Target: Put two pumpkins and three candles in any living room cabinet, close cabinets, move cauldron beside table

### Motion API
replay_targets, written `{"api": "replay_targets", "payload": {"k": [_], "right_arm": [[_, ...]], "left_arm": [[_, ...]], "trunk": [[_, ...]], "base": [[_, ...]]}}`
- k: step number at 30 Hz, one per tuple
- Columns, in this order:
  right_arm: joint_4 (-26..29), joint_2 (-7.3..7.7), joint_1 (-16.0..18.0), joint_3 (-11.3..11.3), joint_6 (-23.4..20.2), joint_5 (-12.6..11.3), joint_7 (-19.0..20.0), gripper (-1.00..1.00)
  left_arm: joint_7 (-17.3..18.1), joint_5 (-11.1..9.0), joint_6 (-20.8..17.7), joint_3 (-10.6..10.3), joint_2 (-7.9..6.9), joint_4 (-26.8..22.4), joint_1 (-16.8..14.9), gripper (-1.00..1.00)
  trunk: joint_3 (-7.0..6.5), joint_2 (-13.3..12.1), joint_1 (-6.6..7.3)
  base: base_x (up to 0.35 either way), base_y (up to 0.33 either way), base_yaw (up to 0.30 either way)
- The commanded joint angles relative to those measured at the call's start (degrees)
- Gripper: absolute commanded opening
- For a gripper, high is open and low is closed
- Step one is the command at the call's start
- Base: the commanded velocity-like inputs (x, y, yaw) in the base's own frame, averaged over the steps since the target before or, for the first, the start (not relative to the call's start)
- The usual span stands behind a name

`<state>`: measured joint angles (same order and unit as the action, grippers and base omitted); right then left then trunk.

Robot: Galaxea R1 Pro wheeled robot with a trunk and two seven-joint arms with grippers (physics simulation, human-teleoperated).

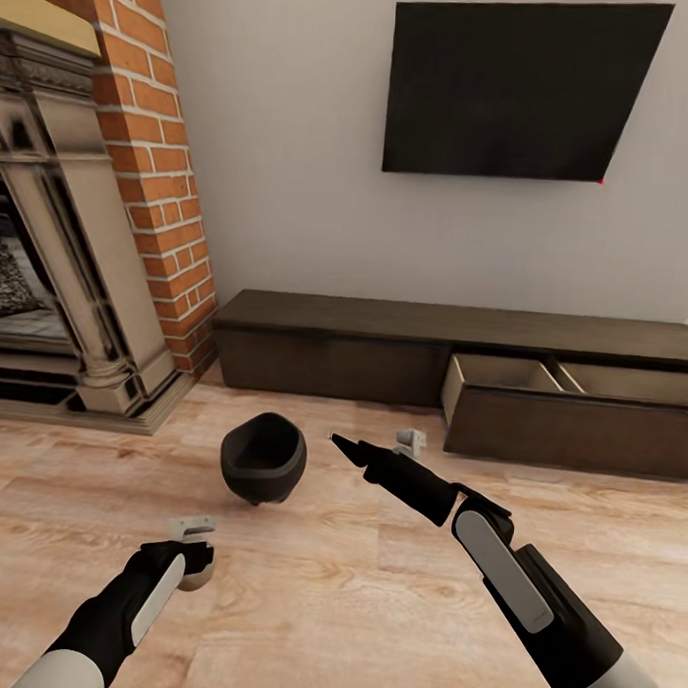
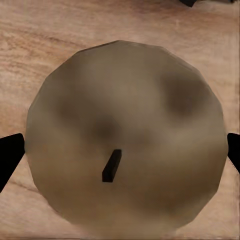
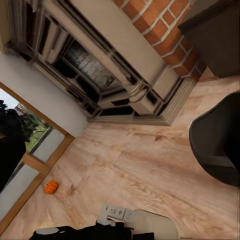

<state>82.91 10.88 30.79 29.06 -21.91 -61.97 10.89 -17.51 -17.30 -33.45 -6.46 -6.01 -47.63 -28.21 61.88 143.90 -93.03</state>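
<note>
Tan candle (image 2: 125, 137) sits between my left gripper (image 1: 193, 558) fingers, jaws spread either side of it, holding it. Candle is upright off the wood floor (image 1: 323, 603), long axis vertical, wick (image 2: 111, 165) pointing up at the wrist camera. It is in front of the cauldron (image 1: 264, 458), on my side of it. My right gripper (image 1: 342, 443) carries nothing and points toward the cauldron and fireplace (image 1: 57, 271); fingers are spread wide open in the wrist view. Cabinet (image 1: 463, 359) runs along the wall under the TV (image 1: 520, 86), its right-hand drawer (image 1: 571, 414) pulled out, pale inside, nothing visible in it. One pumpkin (image 3: 51, 187) lies on the floor by the window frame (image 3: 30, 165), well apart from everything; too small to read its stem direction. Progress, my read: early. No item seen stored, drawer to be shut, cauldron on open floor with no table beside it. Other pumpkin and two candles unaccounted for.
</note>
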Motion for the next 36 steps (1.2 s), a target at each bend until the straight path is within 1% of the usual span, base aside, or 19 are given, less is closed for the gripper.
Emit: {"api": "replay_targets", "payload": {"k": [1,6,21,23,26,28,29,32,34,36], "right_arm": [[-0.05,0.02,0.06,0.05,-0.15,-0.34,0.01,1.00],[-0.50,0.02,0.06,0.04,-0.09,-0.34,0.01,1.00],[-2.26,0.03,0.06,-0.06,0.30,-0.34,0.01,1.00],[-2.34,0.07,0.06,-0.71,0.41,-0.34,0.01,1.00],[-2.39,0.10,-0.57,-2.92,0.51,-0.36,0.01,1.00],[-2.29,0.09,-1.78,-5.03,0.50,-0.38,0.04,1.00],[-2.26,0.10,-2.71,-7.21,0.40,-0.37,0.07,1.00],[-2.20,0.07,-4.97,-12.36,-0.08,-0.37,0.13,1.00],[-2.85,0.04,-6.04,-15.25,0.18,-0.27,-0.13,1.00],[-5.15,-0.02,-6.49,-17.63,0.34,-0.21,-0.61,1.00]], "left_arm": [[-0.54,-0.46,-0.22,-0.32,-0.07,-0.10,-0.01,-1.00],[-0.75,-0.45,-0.21,-0.39,-0.03,-0.25,-0.01,-1.00],[-0.77,-0.45,-0.21,-0.48,0.04,-0.27,-0.01,-1.00],[-0.77,-0.45,-0.21,-0.48,0.01,-0.27,-0.01,-1.00],[-0.77,-0.47,-0.21,-0.48,0.03,-0.27,-0.01,-1.00],[-0.77,-0.51,-0.21,-0.48,0.04,-0.27,-0.01,-1.00],[-0.77,-0.53,-0.21,-0.48,0.04,-0.27,-0.01,-1.00],[-0.74,-0.58,-0.24,-0.48,0.08,-0.27,-0.01,-1.00],[-0.72,-0.61,-0.28,-0.48,0.07,-0.27,-0.01,-1.00],[-0.70,-0.62,-0.34,-0.48,0.15,-0.27,-0.01,-1.00]], "trunk": [[-0.21,0.01,0.07],[-1.47,-0.06,0.20],[-5.29,-0.26,0.58],[-5.81,-0.29,0.63],[-6.59,-0.33,0.71],[-7.11,-0.35,0.76],[-7.38,-0.37,0.79],[-8.16,-0.41,0.87],[-8.69,-0.44,0.92],[-9.22,-0.46,0.97]], "base": [[-0.299,0.000,-0.275],[-0.113,0.000,-0.275],[-0.003,0.000,-0.275],[0.000,0.000,-0.276],[0.000,0.000,-0.276],[0.000,0.000,-0.276],[0.000,0.000,-0.276],[0.000,0.000,-0.276],[0.000,0.000,-0.276],[0.000,0.000,-0.273]]}}
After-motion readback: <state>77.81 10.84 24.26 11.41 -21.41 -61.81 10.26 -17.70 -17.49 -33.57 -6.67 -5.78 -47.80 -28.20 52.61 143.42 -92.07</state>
